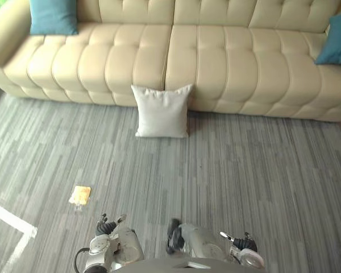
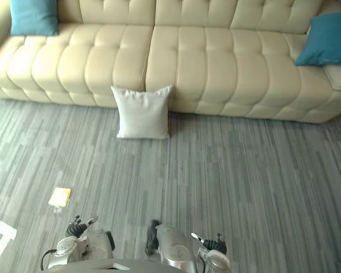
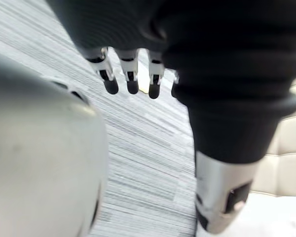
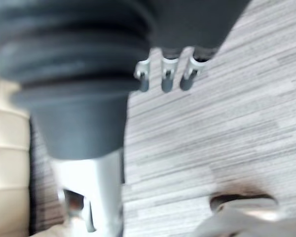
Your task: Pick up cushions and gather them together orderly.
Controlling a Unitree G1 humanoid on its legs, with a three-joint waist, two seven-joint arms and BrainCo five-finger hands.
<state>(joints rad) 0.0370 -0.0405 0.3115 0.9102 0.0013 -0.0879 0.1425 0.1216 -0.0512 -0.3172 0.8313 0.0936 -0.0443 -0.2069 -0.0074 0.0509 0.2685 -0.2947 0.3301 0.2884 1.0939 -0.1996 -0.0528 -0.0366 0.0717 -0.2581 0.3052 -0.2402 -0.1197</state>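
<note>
Left eye view looks down on a white cushion (image 1: 162, 111) standing on its lower edge on the grey striped carpet (image 1: 250, 182). It leans back against the front of the cream tufted sofa (image 1: 233, 62), just where two seat sections meet. Its broad face is turned toward the robot and its top corners point up; it is square, so neither axis reads as the longer one. A teal cushion (image 1: 53, 16) stands upright against the backrest at the sofa's left end, and a second teal cushion (image 1: 336, 38) sits tilted at the right end. The three are well apart from one another. Both hands hang low near the robot, far from every cushion and touching none. In the left wrist view, the left hand (image 3: 131, 81) shows its fingers (image 3: 110, 83) loose in a row, slightly parted and holding nothing, with carpet and the small yellow scrap past them. The right hand (image 4: 166, 79) looks the same in its own wrist view — relaxed fingers side by side over bare carpet, nothing between them. A small yellow scrap (image 1: 80, 195) lies flat on the carpet to the robot's front left, any print on it too small to read, and a white tape line (image 1: 11, 219) runs nearby.
</note>
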